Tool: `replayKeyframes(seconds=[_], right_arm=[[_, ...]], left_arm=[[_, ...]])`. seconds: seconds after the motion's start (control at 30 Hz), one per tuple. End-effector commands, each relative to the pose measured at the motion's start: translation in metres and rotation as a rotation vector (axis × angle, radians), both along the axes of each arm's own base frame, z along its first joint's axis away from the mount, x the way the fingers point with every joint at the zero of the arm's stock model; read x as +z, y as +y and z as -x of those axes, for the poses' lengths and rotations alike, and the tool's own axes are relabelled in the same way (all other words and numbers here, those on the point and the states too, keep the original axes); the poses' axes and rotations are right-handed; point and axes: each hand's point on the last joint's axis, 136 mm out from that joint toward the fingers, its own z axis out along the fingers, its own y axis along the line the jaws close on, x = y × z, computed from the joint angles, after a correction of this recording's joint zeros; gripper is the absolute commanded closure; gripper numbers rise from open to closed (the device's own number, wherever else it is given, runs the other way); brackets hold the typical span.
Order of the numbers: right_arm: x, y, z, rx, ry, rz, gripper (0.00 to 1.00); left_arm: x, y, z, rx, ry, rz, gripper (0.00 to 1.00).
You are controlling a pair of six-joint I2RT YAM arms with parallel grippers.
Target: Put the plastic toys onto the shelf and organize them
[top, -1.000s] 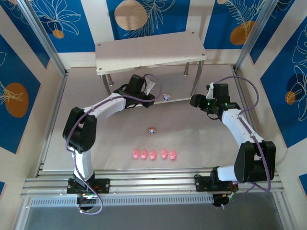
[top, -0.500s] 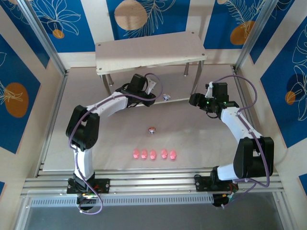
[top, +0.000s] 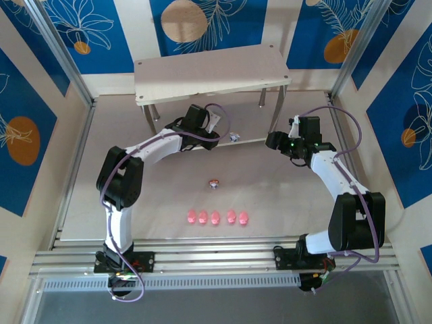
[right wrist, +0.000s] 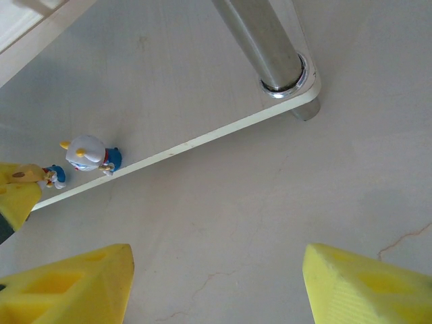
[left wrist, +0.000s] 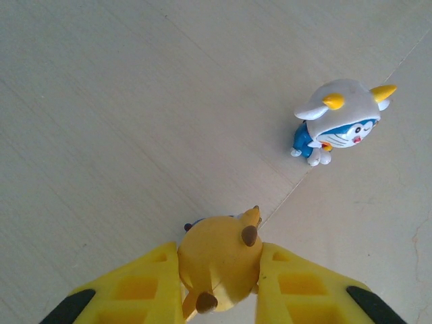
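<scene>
Left hand clamps orange toy over the lower board, at its near edge; blue toy stands just right. Right hand wide, empty, farther right.

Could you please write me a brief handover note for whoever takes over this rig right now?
Left claw: shut on the orange-topped figurine, over the shelf's lower board.
Right claw: open, holding nothing, near the shelf's front right leg.
Done: the blue-and-white figurine stands at the lower board's front edge.
To do: release the held figurine, then shelve the five pink pigs and the small figurine on the table.
</scene>
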Motion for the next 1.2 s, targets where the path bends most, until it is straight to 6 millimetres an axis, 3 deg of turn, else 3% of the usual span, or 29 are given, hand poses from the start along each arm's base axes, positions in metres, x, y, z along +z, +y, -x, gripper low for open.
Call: replayKeyframes(seconds=[0.0,1.17], right_arm=[[0.010,0.002,-0.008,0.011,-0.031,-0.016,0.32],[0.008,0.002,-0.008,0.011,-0.029,-0.027,0.32]], left_arm=[[0.001,0.003,-0.008,0.016,-0.001,-0.009,0.74],[-0.012,0.003,-0.015,0.039,0.032,-0.039,0.61]])
